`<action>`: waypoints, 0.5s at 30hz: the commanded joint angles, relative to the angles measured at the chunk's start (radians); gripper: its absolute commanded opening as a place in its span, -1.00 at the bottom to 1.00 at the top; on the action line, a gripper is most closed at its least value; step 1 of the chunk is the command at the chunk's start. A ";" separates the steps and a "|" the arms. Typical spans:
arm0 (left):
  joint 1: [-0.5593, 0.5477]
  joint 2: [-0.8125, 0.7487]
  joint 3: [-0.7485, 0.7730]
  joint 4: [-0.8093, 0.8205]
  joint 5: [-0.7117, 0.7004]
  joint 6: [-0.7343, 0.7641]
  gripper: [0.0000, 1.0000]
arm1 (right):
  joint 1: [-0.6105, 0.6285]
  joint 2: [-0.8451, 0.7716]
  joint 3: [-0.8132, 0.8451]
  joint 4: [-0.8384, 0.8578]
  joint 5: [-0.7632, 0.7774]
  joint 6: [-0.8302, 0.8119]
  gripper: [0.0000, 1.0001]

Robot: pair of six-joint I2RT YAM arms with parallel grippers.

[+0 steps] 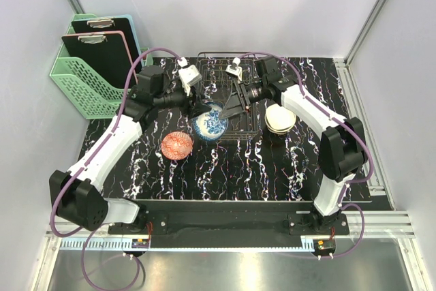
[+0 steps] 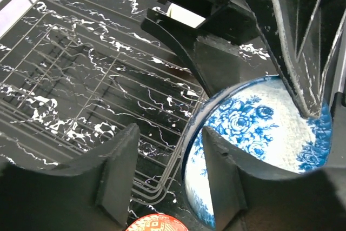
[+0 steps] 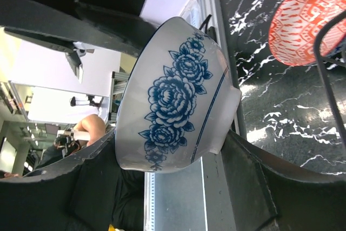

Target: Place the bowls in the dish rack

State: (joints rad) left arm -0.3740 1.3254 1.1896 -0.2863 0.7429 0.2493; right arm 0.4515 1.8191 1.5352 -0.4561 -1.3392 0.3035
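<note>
Bowl [image 1: 210, 125] in right fingers [image 3: 254, 187] is in the air above near edge of dish rack [image 1: 225, 81].

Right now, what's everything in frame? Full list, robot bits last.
dish rack: one, dark wire, back centre of the table
flowered bowl: one, white with blue flowers, above the rack's near-left corner
orange bowl: one, orange with a white pattern, on the table just left of the flowered bowl
stack of bowls: cream-white, count unclear, on the table right of the rack
basket: one, mint green lattice, back left
clipboards: two, black, one with a pink edge and one with a teal edge, standing in the basket
table: one, black with white marbling
left arm: white and black, jaws apart on either side of the flowered bowl's rim
right arm: white and black, jaws gripping the flowered bowl
</note>
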 commanded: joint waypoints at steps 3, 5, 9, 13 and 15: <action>-0.002 -0.003 0.054 0.061 -0.100 -0.028 0.16 | 0.007 -0.003 -0.003 0.040 0.066 0.011 -1.00; 0.003 -0.008 0.065 0.050 -0.170 -0.031 0.34 | 0.006 0.003 0.003 0.031 0.113 0.002 -1.00; 0.038 -0.014 0.088 0.029 -0.255 -0.034 0.60 | -0.001 0.011 0.037 -0.056 0.274 -0.058 -1.00; 0.131 -0.003 0.107 -0.007 -0.251 -0.067 0.98 | -0.001 0.028 0.111 -0.144 0.443 -0.142 -1.00; 0.159 -0.005 0.099 -0.019 -0.246 -0.070 0.98 | -0.001 0.029 0.150 -0.177 0.534 -0.165 -1.00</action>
State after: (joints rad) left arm -0.2714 1.3251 1.2484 -0.3012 0.5316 0.2070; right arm 0.4507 1.8561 1.5703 -0.5636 -0.9859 0.2207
